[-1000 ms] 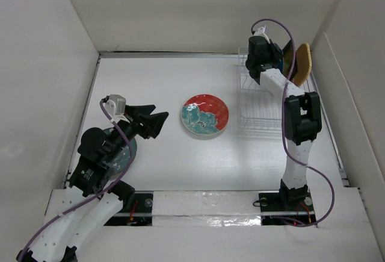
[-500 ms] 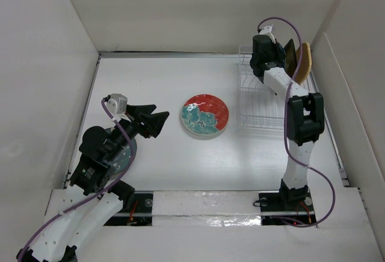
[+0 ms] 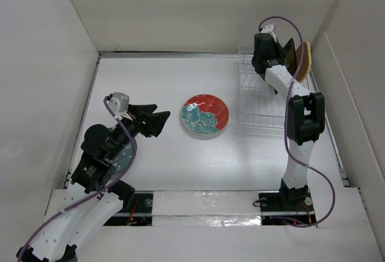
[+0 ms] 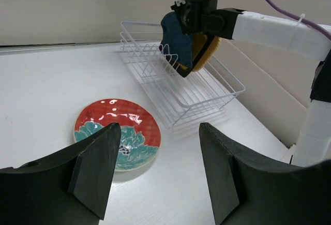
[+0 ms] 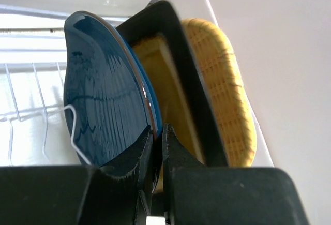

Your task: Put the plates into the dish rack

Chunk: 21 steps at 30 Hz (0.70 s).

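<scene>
The table (image 3: 168, 171) is plain white and slightly glossy. The red plate's colours reflect faintly in it in the left wrist view. White walls (image 3: 198, 9) close it in at 9, 12 and 3 o'clock, with a dark seam where the far wall meets the surface. A crinkled shiny strip (image 3: 204, 203) runs along the 6 o'clock edge between the two arm bases.

The clear wire dish rack (image 4: 194, 93) stands toward 2 o'clock on the table, close to the right wall. At its far right end two dishes stand on edge: a square black-rimmed yellow plate (image 5: 178, 75) and, behind it against the wall side, a round yellow plate (image 5: 225, 95) with a woven-looking texture.

The right gripper (image 5: 158, 139) is clenched on the rim of the dark blue leaf-shaped plate (image 5: 106, 95). It holds the plate upright just beside the black-rimmed one, over the rack's far right corner. A thin rack rib crosses in front of the blue plate, and I cannot tell whether the plate's lower edge rests on the wires.

The round red plate with teal flowers (image 3: 205, 116) lies flat near the middle of the table, at about 9 o'clock from the rack and well apart from it. The left gripper (image 3: 159, 121) hovers at 9 o'clock of that plate, just beside it. Its jaws are spread and empty and point toward the dish.

A round teal-grey plate (image 3: 124, 156) lies at about 8 o'clock on the table, mostly hidden under the left arm.
</scene>
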Available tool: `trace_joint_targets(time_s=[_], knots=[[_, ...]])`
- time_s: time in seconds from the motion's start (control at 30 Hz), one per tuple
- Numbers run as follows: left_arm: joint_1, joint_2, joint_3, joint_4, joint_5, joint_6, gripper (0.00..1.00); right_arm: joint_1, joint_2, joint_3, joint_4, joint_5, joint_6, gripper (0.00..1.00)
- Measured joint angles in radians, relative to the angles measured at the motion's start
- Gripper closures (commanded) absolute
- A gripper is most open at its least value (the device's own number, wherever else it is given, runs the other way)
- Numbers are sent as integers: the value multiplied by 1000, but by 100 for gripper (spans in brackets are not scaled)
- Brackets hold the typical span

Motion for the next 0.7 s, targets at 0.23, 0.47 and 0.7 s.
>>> trace_joint_targets(time_s=[0.23,0.47,0.7], knots=[[0,5,0,0,2,0,41,17,95,0,-40,32,-8,100],[0,8,0,0,3,-1,41,31,108,13,-41,35,-5,100],[0,29,0,1,12,-5,41,13,80,7,-88,-41,96,44]])
